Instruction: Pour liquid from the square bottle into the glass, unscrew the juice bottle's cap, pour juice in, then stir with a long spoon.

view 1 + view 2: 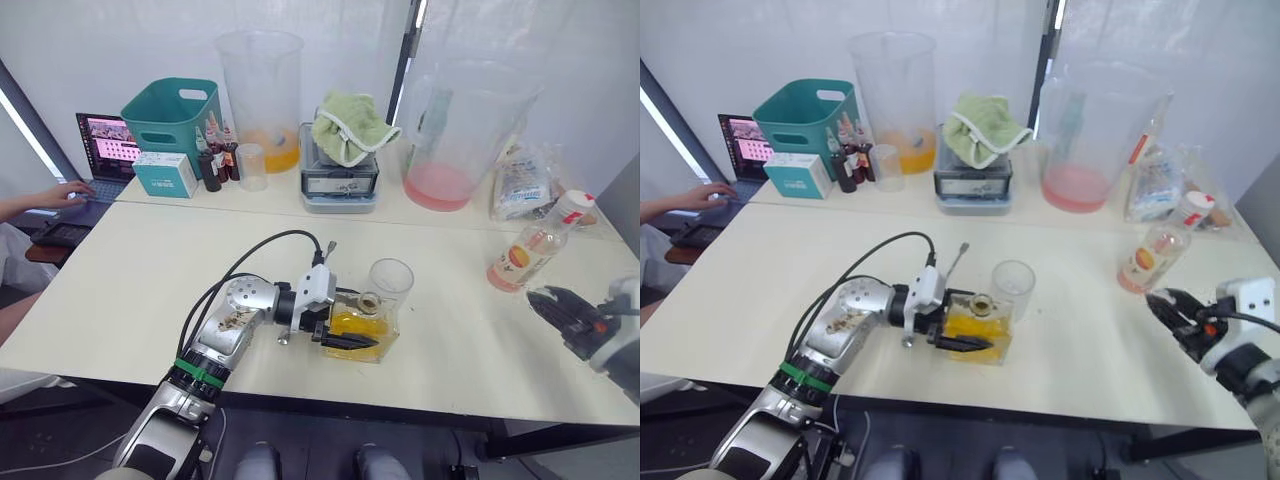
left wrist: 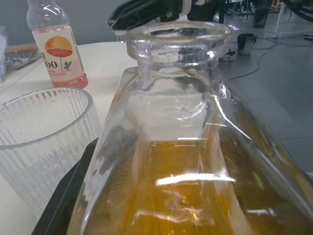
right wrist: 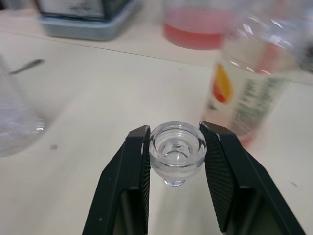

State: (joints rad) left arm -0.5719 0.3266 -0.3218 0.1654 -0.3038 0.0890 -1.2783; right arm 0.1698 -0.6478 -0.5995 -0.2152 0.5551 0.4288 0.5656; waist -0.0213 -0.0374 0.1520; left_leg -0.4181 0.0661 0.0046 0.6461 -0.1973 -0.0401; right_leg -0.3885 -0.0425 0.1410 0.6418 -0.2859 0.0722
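The square bottle (image 1: pixel 362 330), with yellow-orange liquid and an open neck, stands on the table with my left gripper (image 1: pixel 365 342) shut on its lower body. The ribbed glass (image 1: pixel 390 283) stands right behind it, almost touching. In the right wrist view my right gripper (image 3: pixel 175 131) is shut on the round glass stopper (image 3: pixel 177 152), held above the table near the front right edge. The juice bottle (image 1: pixel 532 248) stands just beyond that gripper, its white cap (image 1: pixel 577 205) on. The long spoon (image 1: pixel 958 258) lies on the table behind my left gripper, which partly hides it.
Along the back stand two huge clear pitchers (image 1: pixel 262 90) (image 1: pixel 455 135), a teal basket (image 1: pixel 172 112), small dark dropper bottles (image 1: pixel 212 165), a small measuring cup (image 1: pixel 251 166) and a scale with a green cloth (image 1: pixel 345 135). A person's hand rests on a laptop (image 1: pixel 100 150) at the far left.
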